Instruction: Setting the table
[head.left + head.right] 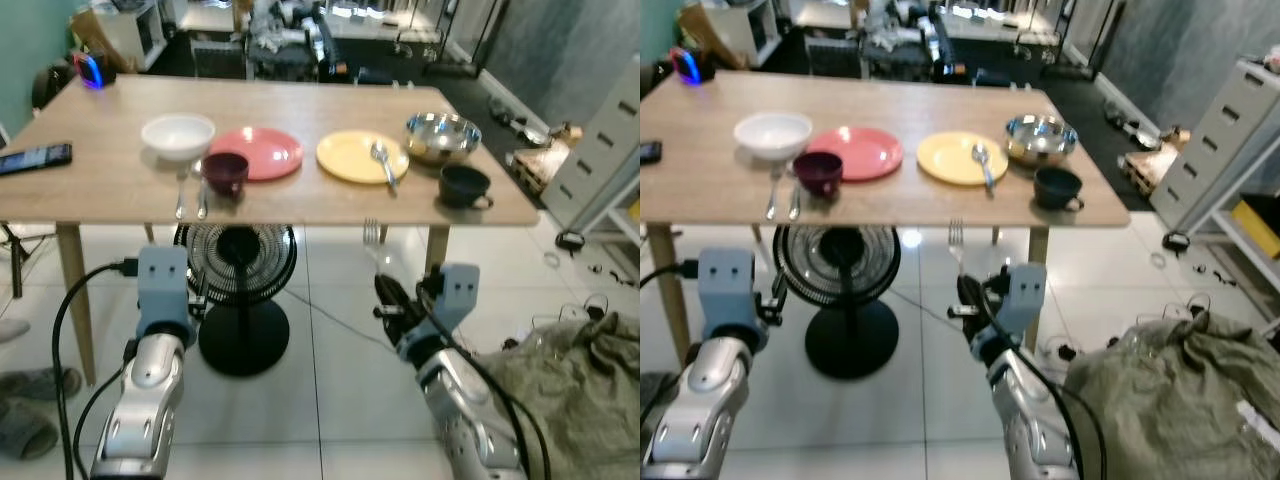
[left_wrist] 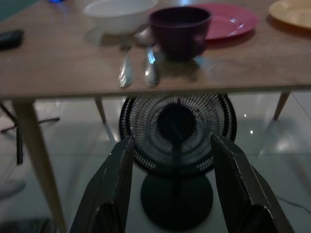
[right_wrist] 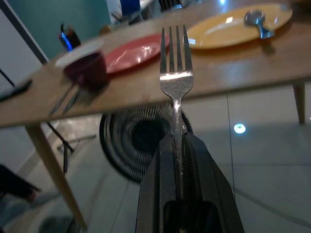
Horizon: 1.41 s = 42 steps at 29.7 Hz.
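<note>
Nearest the camera, the right gripper point(image 3: 178, 145) pinches the handle of a fork point(image 3: 175, 73) between its pressed-together black fingers, holding it about level with the tines pointing forward, below the front edge of the wooden table point(image 1: 100, 190) and out in front of it. Over on the other side, the left gripper point(image 2: 172, 160) hangs low before the table with its fingers spread and nothing between them; past them stands a black floor fan point(image 1: 240, 270) under the table. On the tabletop, from the robot's left, lie a phone point(image 1: 35, 157), a white bowl point(image 1: 178, 135), two pieces of cutlery point(image 2: 138, 70) at the front edge, a dark purple cup point(image 1: 226, 172), a pink plate point(image 1: 265, 150), a yellow plate point(image 1: 350, 160) with a spoon point(image 1: 384, 160) on it, a steel bowl point(image 1: 442, 136) and a black cup point(image 1: 462, 185).
</note>
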Available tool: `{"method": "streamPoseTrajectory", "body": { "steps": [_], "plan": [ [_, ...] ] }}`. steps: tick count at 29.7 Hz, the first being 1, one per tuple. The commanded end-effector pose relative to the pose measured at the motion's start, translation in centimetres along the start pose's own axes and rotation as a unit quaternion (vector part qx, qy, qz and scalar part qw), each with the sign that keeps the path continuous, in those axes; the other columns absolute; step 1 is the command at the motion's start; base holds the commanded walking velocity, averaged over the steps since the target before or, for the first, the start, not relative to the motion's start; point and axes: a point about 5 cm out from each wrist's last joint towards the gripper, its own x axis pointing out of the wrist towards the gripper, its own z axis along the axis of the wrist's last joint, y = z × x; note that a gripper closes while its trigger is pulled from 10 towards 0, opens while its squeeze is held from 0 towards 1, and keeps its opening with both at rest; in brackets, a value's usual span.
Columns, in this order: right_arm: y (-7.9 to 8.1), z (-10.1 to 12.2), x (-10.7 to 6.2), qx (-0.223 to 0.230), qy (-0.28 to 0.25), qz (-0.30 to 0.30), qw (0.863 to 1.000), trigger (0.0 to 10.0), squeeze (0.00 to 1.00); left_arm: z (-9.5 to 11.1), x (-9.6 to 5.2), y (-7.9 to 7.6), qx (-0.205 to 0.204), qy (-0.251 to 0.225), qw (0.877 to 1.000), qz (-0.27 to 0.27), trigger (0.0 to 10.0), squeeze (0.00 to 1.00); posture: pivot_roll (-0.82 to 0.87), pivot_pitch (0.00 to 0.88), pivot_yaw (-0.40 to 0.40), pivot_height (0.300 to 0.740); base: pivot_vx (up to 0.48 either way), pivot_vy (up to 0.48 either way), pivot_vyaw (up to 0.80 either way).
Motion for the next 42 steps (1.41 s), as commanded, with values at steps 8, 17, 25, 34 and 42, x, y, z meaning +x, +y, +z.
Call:
{"method": "streamPoseTrajectory", "body": {
  "steps": [8,17,25,34,42],
  "plan": [
    [-1.6,1.6,0.3,-0.012,-0.039,-0.060,0.997,10.0,0.00,0.1,-0.1,-0.1,0.004,0.002,1.000,-0.006,10.0,0.00,-0.01,0.000,0.046,0.740,0.480,0.000,0.00],
    [-3.5,3.3,0.3,-0.004,-0.072,-0.119,0.990,10.0,0.00,3.5,-0.5,-1.1,0.056,-0.079,0.993,-0.062,10.0,0.00,-0.01,0.000,0.048,0.740,0.480,0.000,-0.50],
    [-2.7,4.6,0.8,-0.016,-0.092,-0.095,0.991,10.0,0.00,6.6,-1.0,-1.8,0.088,-0.140,0.980,-0.108,10.0,0.00,-0.01,0.000,0.051,0.740,0.480,0.000,-0.20],
    [1.3,5.0,1.3,-0.022,-0.082,0.023,0.996,10.0,0.00,7.3,-1.8,-2.5,0.101,-0.151,0.974,-0.138,10.0,0.00,-0.01,0.000,0.050,0.740,0.256,0.000,0.00],
    [5.1,4.2,0.7,-0.020,-0.048,0.142,0.988,10.0,0.00,7.0,-2.3,-2.9,0.095,-0.145,0.974,-0.149,10.0,0.00,-0.01,0.000,0.046,0.740,0.000,0.000,0.00]
  ]
}}
